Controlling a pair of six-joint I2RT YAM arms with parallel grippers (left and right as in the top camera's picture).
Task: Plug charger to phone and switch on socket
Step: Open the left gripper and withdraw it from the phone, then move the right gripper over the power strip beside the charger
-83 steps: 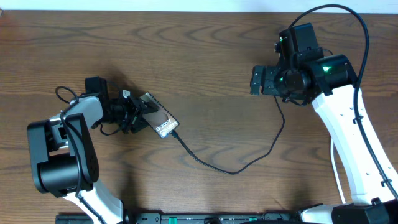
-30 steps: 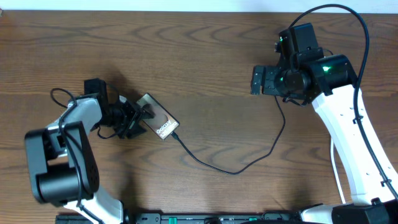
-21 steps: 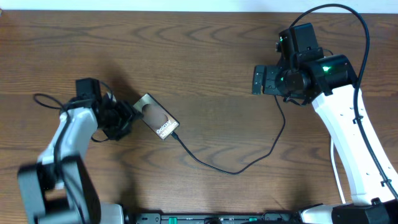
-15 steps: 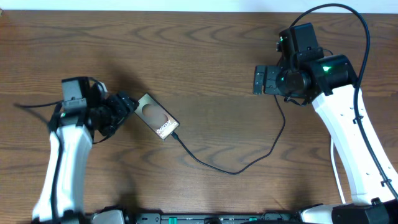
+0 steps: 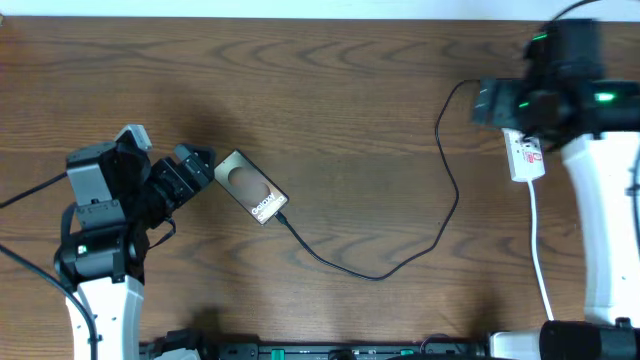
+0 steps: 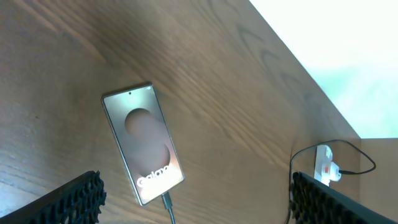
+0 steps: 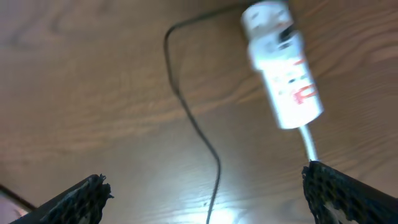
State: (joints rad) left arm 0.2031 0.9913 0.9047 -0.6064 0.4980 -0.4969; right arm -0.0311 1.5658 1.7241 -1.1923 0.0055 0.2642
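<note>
The left fingers (image 6: 74,196) had let go and backed off, wide open and empty, leaving the phone (image 5: 252,190) at middle left with the charger (image 5: 380,275) plugged in. The right fingers (image 7: 348,186), open and empty too, had moved over the socket (image 5: 524,157) at upper right, likely for its switch.

Phone (image 5: 252,190): pale silver, darker brown round patches, white lettering. Cable (image 5: 378,277): black. Socket (image 5: 524,158): white, red marks. Table (image 5: 330,90): dark brown wood grain.

2 arms, white link shells on black joint housings: left arm (image 5: 100,310); right arm (image 5: 605,230); green lights (image 5: 600,97) on each; thin black cables (image 5: 25,190); black ribbed gripper fingers (image 6: 68,199).
</note>
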